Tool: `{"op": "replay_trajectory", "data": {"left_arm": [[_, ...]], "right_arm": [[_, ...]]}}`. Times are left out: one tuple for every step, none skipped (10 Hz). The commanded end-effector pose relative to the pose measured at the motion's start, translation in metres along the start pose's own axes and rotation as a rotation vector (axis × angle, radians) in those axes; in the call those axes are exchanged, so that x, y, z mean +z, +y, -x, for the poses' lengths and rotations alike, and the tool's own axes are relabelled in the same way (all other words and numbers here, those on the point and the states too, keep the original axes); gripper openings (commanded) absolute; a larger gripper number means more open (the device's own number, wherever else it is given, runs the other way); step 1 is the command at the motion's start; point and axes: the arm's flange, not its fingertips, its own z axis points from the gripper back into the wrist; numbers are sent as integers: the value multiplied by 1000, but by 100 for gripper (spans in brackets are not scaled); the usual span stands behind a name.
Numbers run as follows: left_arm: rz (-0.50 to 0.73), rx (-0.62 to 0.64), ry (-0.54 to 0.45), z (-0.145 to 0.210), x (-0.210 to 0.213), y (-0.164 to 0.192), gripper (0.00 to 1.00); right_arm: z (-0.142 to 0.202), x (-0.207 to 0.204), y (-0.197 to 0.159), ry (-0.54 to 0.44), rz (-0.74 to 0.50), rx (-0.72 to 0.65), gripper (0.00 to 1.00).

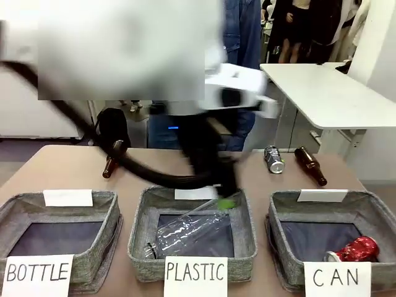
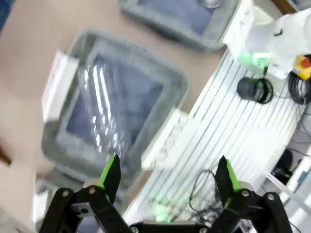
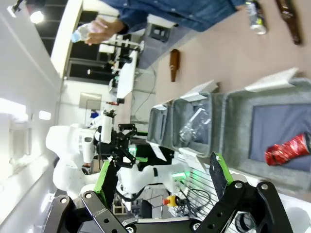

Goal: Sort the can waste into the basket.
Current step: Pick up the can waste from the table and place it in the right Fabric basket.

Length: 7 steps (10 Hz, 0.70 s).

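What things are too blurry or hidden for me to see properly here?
- Front view: the left gripper above the PLASTIC basket is smeared by motion, so its jaws are unclear there.
- Front view: the red can has its lower edge hidden behind the CAN card.
- Front view: the dark can is too small for its print to be read.
- Left wrist view: the plastic bottle is blurred by motion.

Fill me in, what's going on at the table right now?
The left gripper hangs open over the PLASTIC basket, where a clear plastic bottle lies. The crushed red can is already in the CAN basket. The dark can is not yet sorted: it sits on the table beyond that basket, beside a brown bottle. The right gripper is open and holds nothing.
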Motion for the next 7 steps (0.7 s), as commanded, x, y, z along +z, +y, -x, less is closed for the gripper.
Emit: {"op": "replay_trajectory", "data": {"left_arm": [[36,134,-18,68,18,36,100],[70,232,-46,93,35,62,100],[150,300,-70,117,53,97,100],[257,401,-90,140,69,142,100],[485,489,-108,171,80,192,100],[653,570,-172,203,82,222,100],[802,627,-284,237,82,241,100]], "right_arm": [[-21,-54,23,34,-47,14,100],[-24,-81,32,72,-59,32,100],[-26,-105,39,113,-67,31,100],[-25,-127,45,131,-81,21,100],[-21,-146,54,141,-138,21,100],[-21,-158,58,140,-167,12,100],[-22,-165,59,135,-184,3,100]]}}
